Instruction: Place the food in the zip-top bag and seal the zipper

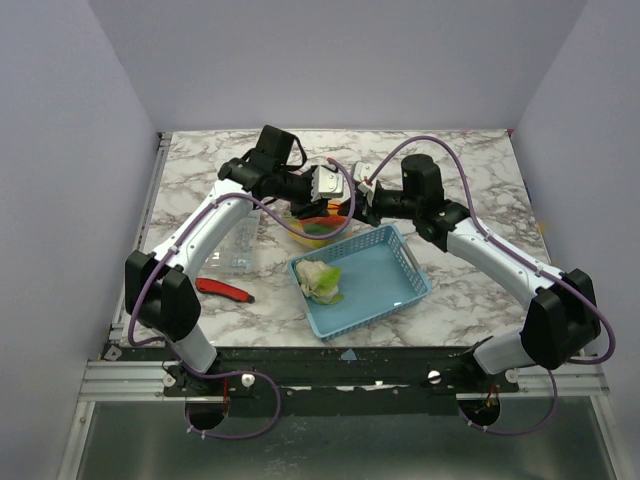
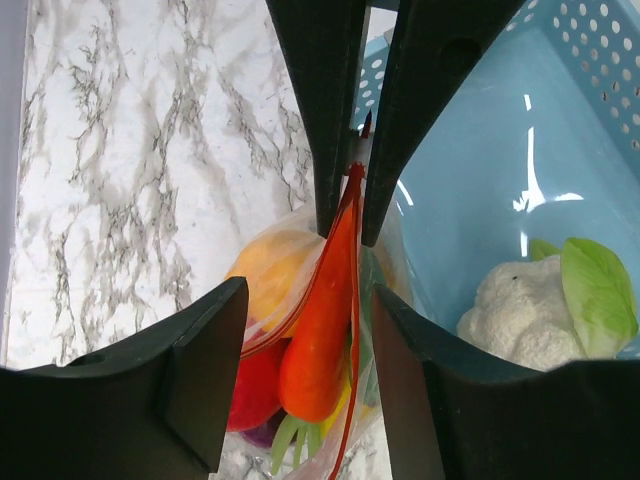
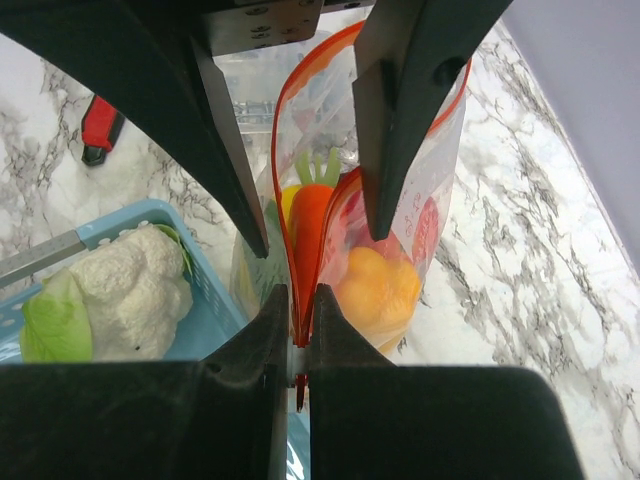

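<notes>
Right wrist view: right gripper (image 3: 297, 300) pressed together, pinching one end of the zipper (image 2: 352, 200). Left gripper (image 2: 310, 290) spread wide astride the zip-top bag (image 1: 318, 228); cannot tell whether touching it. Bag just beside the far rim of the blue basket (image 1: 385, 285), mouth upward and partly gaping. Holds a carrot (image 2: 318, 345), an orange fruit (image 3: 375, 285) and a red piece (image 2: 255, 385). Cauliflower (image 1: 320, 279) inside the basket. Red-handled tool (image 1: 224, 290) left of the basket.

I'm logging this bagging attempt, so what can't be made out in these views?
Top view: the zip-top bag is mostly hidden under the arms.
Left wrist view: the red food is half covered by a finger of the left gripper; kind unclear.
Right wrist view: the far end of the zipper passes behind the left gripper's fingers.
</notes>
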Robot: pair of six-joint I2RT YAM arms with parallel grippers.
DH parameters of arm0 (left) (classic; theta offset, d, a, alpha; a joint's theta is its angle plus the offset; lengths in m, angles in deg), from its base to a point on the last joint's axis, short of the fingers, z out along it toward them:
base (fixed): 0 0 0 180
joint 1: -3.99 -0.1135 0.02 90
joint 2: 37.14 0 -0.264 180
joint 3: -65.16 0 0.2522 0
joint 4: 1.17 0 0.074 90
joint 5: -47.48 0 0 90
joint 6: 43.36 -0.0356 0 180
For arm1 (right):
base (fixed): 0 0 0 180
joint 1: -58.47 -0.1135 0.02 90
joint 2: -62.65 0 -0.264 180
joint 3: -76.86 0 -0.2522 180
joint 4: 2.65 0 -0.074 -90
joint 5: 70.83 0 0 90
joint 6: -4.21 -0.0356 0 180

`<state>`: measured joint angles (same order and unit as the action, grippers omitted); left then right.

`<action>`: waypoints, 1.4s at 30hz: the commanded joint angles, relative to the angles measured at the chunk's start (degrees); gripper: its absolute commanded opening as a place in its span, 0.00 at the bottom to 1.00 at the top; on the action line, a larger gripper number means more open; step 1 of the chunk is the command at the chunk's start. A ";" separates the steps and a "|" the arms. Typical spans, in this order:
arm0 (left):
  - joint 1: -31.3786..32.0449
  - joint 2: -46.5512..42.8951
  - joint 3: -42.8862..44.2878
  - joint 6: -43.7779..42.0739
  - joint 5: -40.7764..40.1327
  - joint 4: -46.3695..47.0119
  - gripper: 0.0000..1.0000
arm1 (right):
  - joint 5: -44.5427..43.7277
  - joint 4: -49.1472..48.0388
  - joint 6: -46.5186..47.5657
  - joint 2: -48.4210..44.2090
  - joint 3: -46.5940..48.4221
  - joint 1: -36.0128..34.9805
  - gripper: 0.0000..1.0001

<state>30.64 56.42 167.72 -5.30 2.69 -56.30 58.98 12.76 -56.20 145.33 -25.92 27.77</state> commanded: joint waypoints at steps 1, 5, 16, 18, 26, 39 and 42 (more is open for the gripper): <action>0.36 -0.57 1.17 1.51 3.78 0.96 0.54 | 1.23 0.21 -0.49 -2.10 1.42 -0.20 0.01; 0.72 1.40 4.23 1.06 2.91 -2.73 0.49 | 1.13 0.37 -0.49 -2.46 1.58 -0.21 0.01; 1.15 1.07 2.82 3.34 -3.51 0.09 0.29 | 0.41 0.56 -1.17 -2.85 1.28 -0.25 0.01; 1.21 0.62 2.07 3.38 -3.60 0.21 0.19 | -0.18 -0.15 -1.99 -3.17 0.86 -0.32 0.01; 1.47 -4.20 -4.36 6.62 -2.10 6.92 0.00 | -8.16 -2.82 -10.62 -5.06 -0.16 -0.22 0.39; 2.16 -7.68 -10.09 9.17 -4.47 12.16 0.00 | -6.23 5.00 -6.29 -9.91 -2.29 -0.23 0.42; 2.50 -7.28 -9.63 9.21 -4.77 11.81 0.00 | -4.97 6.59 -5.84 -9.38 -1.44 -0.18 0.41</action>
<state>32.37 50.41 158.39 3.40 -1.27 -45.85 50.79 15.27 -63.66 136.01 -28.56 27.77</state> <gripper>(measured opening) 0.013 0.414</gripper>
